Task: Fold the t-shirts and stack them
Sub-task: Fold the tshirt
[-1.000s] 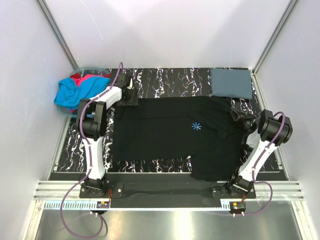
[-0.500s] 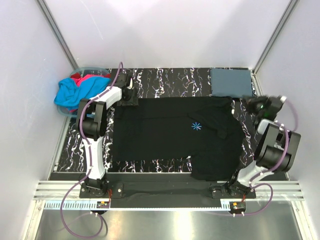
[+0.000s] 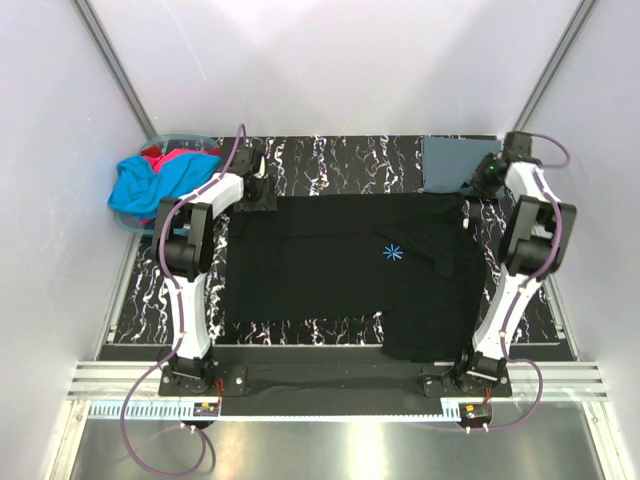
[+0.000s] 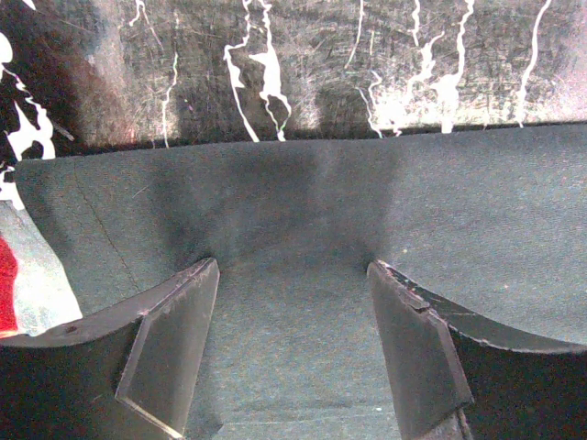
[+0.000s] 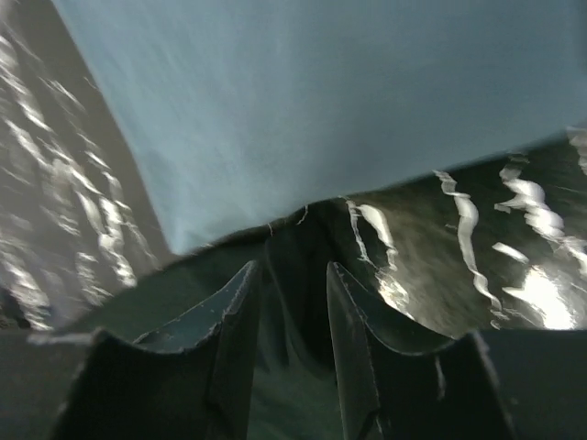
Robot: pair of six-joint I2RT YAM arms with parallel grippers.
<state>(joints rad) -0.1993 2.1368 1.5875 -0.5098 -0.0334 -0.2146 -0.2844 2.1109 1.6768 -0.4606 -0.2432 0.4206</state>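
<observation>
The black t-shirt (image 3: 340, 270) with a light-blue starburst print lies spread flat mid-table. My left gripper (image 3: 257, 192) sits at its far left corner, jaws wide open and pressed down on the cloth (image 4: 293, 339). It shows in the left wrist view (image 4: 293, 266). My right gripper (image 3: 478, 186) is at the shirt's far right corner, and in the right wrist view (image 5: 293, 268) its fingers are parted, with no cloth gripped between them. The folded slate blue-grey t-shirt (image 3: 460, 165) lies just beyond it (image 5: 303, 101). The cyan t-shirt (image 3: 150, 185) and the red one (image 3: 165, 155) are bunched at the far left.
A pale plastic tub (image 3: 190, 135) at the far left holds the cyan and red shirts. White walls close in the marbled black table (image 3: 330, 155) on three sides. The arm bases stand on a rail at the near edge.
My right arm has swung from the shirt's right side out and up to its far right corner beside the slate shirt. The left arm has not moved.
</observation>
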